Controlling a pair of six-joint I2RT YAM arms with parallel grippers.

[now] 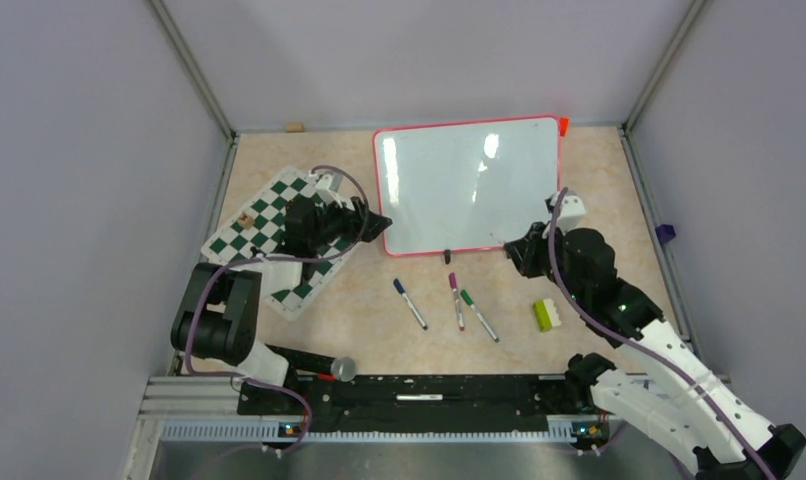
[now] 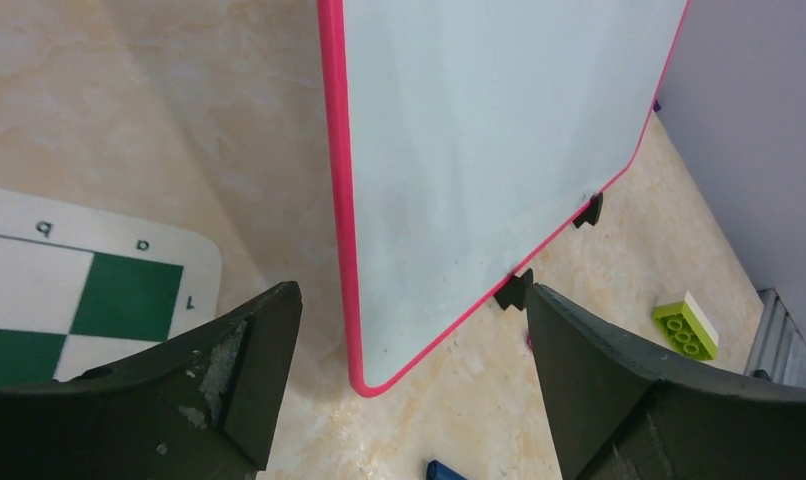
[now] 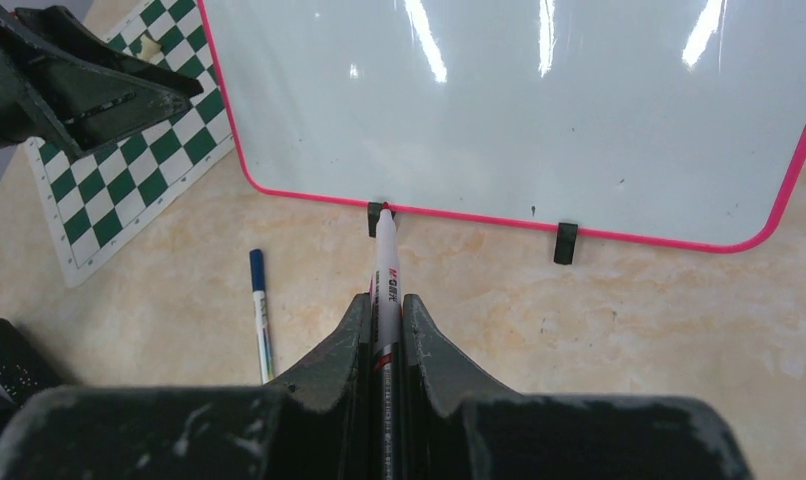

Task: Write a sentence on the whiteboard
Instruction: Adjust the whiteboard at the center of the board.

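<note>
The whiteboard lies at the back middle of the table, its glossy white face blank inside a red-pink frame. My left gripper is open at the board's near left corner; in the left wrist view that corner sits between the spread fingers without touching them. My right gripper hovers just in front of the board's near edge, shut on a white marker. The marker's tip points at a black foot on the board's near edge.
A green-and-white chess mat lies under the left arm. A blue marker, a magenta marker and a green marker lie in front of the board. A green-and-white brick sits near the right arm. Grey walls enclose the table.
</note>
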